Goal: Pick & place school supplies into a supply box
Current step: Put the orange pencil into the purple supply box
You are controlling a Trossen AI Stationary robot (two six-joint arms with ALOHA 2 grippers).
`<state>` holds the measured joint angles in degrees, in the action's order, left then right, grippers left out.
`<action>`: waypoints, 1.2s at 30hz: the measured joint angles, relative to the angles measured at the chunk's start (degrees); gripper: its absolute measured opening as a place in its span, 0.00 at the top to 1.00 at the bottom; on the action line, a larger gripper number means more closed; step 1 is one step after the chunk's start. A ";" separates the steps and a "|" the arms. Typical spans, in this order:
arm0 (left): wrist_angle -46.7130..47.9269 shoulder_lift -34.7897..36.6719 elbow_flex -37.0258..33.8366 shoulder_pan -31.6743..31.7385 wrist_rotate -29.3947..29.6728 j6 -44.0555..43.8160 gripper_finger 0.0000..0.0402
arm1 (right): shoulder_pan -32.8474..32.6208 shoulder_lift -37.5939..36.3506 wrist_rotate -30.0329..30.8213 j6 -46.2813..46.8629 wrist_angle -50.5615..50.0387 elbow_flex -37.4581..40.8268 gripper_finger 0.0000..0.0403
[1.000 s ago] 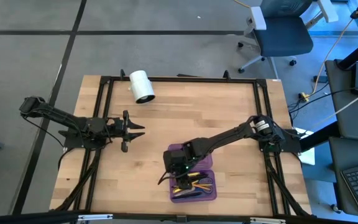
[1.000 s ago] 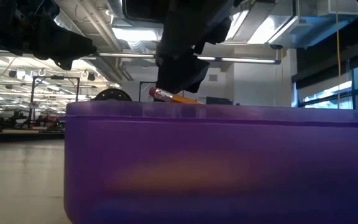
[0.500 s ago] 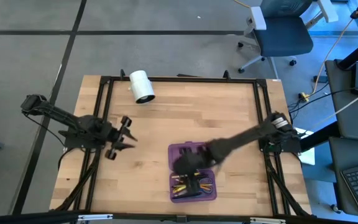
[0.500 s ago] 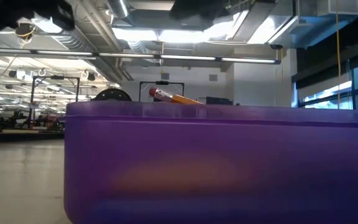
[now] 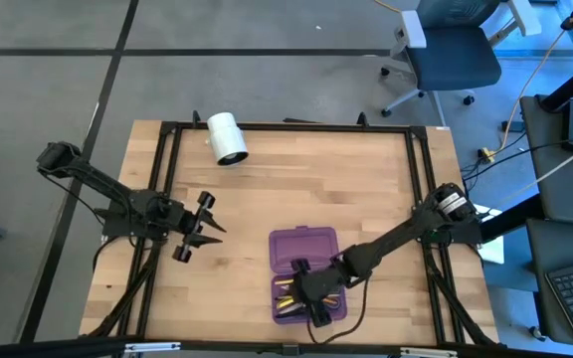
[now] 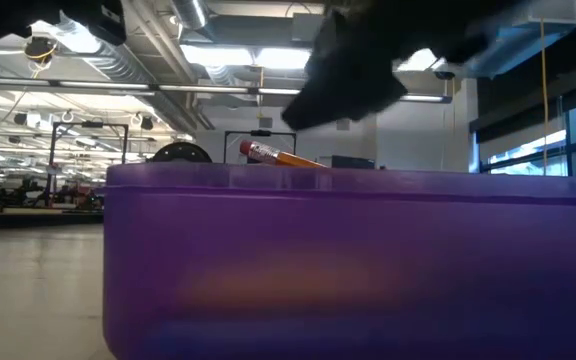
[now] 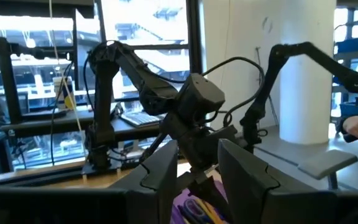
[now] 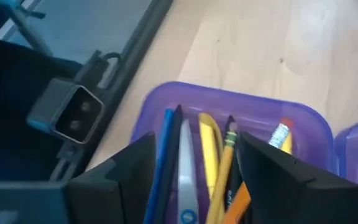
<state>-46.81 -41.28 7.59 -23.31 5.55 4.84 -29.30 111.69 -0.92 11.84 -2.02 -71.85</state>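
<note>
Over the near half of the purple plastic pencil case (image 5: 307, 270), the right gripper (image 5: 307, 294) hangs with its fingers partly open and nothing in them. Yellow, orange and blue pens and pencils (image 8: 211, 160) sit inside that half. Off at the table's left side, the left gripper (image 5: 193, 225) hovers part-open and empty.

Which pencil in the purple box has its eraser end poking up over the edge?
The yellow pencil with the silver band and red eraser; it leans on the supply box wall, while the other pens lie inside.

Right gripper (image 5: 315, 294) crowds the filled purple case (image 5: 303, 244); surrounding table (image 5: 296, 179) lies open.
</note>
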 joint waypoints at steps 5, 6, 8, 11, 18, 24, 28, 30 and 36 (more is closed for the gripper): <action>-0.03 -2.55 0.91 0.00 1.00 -0.01 0.72 | -0.14 -0.19 2.35 1.39 7.26 4.91 0.44; -0.04 -2.93 0.99 0.00 0.99 0.00 0.72 | -0.22 -0.19 2.35 1.43 9.21 5.89 0.44; -0.07 -3.37 0.99 0.00 1.01 -0.02 0.72 | -0.24 -0.21 2.37 1.53 13.70 7.77 0.44; -0.11 -3.62 0.99 0.11 1.01 -0.02 0.72 | -0.24 -0.21 2.37 1.26 20.58 10.74 0.44; -0.15 -3.60 0.99 0.15 1.02 -0.02 0.72 | -0.77 -4.12 7.59 2.41 24.14 15.67 0.44; 0.22 -3.60 0.99 0.15 3.39 -0.02 0.72 | -1.42 -5.20 9.55 5.09 30.42 20.61 0.44; 0.26 -3.60 0.99 0.15 5.54 0.00 0.72 | -1.36 -5.20 9.12 6.11 32.52 23.01 0.44; 0.28 -3.60 0.99 0.15 6.00 0.01 0.72 | -1.36 -5.20 9.00 6.07 34.40 23.62 0.44; 0.28 -3.60 0.99 0.15 6.18 0.02 0.72 | -1.38 -4.82 7.03 5.91 34.26 23.93 0.44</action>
<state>-46.52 -44.88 8.58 -23.16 11.73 4.86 -30.68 106.87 6.11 17.75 32.24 -47.93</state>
